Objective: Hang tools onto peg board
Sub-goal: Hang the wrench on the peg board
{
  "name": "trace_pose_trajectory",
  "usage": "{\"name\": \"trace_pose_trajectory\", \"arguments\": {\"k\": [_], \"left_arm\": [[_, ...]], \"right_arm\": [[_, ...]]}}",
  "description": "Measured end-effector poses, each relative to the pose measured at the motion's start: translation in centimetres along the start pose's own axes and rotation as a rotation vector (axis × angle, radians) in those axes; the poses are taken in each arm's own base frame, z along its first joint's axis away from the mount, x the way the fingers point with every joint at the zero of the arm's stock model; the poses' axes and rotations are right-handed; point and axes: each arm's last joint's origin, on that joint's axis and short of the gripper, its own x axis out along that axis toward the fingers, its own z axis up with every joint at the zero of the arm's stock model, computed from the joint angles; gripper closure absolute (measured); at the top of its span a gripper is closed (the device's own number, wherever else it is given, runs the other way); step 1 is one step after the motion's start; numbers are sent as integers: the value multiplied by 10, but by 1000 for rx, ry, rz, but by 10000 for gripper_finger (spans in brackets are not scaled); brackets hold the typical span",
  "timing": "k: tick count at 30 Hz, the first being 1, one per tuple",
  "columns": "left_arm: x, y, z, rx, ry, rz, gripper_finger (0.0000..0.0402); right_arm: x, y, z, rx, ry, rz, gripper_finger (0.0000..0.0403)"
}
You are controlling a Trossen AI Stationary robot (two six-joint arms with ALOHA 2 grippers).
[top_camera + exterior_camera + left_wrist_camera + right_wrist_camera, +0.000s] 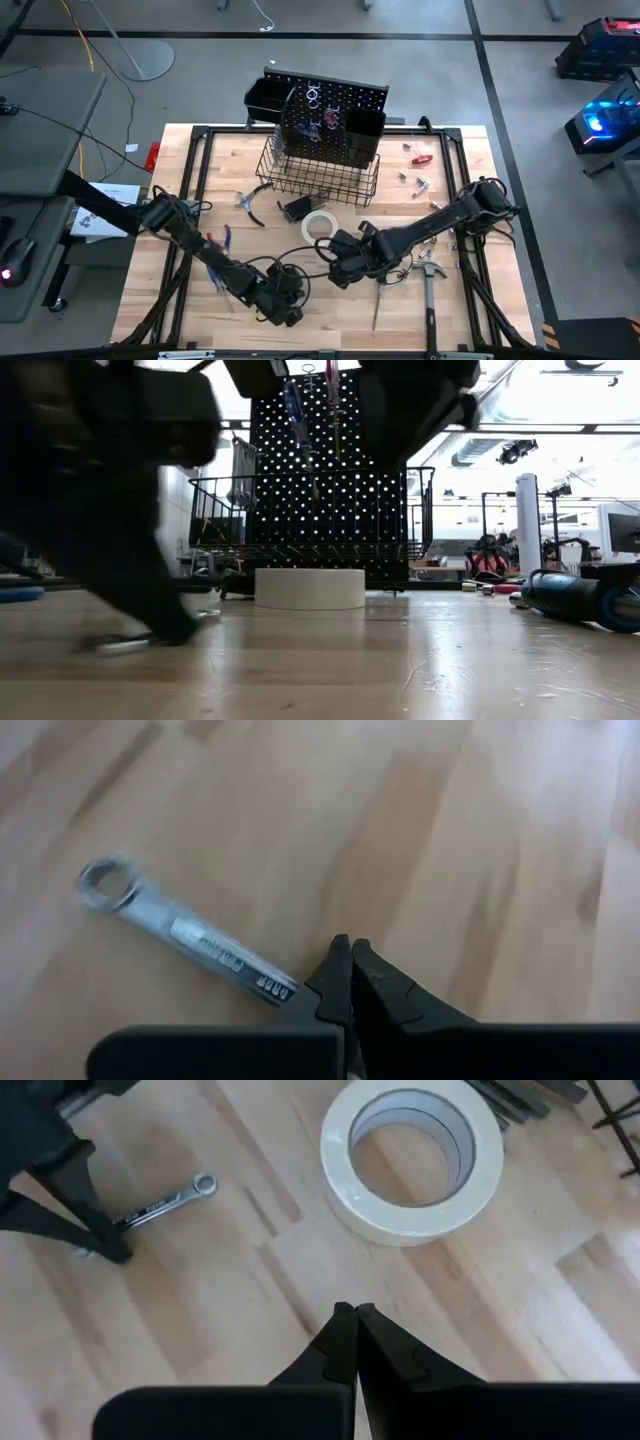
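A silver wrench (180,930) lies flat on the wooden table, its ring end (203,1183) free and its other end hidden under my left gripper (350,946). That gripper is shut and points down at the table near the near edge (285,310). My right gripper (350,1312) is shut, raised over bare wood just short of the white tape roll (410,1160), which lies flat (318,228). The black peg board (330,115) stands at the far side, with screwdrivers (295,410) hanging on it. My left gripper points down over the wrench's plain end (283,988), which runs under the outer side of one finger rather than between the two. Whether the finger touches the wrench cannot be told. The wrench lies on the table.
A black wire basket (320,175) sits at the peg board's foot, and two bins hang high on the board. Pliers (250,205) lie left of the tape. A claw hammer (430,275) and small tools (420,158) lie on the right side. Bare wood lies between the two grippers.
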Motion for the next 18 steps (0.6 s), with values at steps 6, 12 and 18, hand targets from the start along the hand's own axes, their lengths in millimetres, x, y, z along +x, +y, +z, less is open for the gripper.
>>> {"name": "trace_pose_trajectory", "arguments": {"k": [6,12,18], "left_arm": [[-35,-4,-36,111,135,55,401],[-74,3,-63,129,243,144,401],[-127,0,-53,43,107,45,401]], "right_arm": [[-8,10,-14,77,-14,11,403],[-13,19,-22,113,-38,42,403],[-14,23,-21,126,-57,74,403]]}}
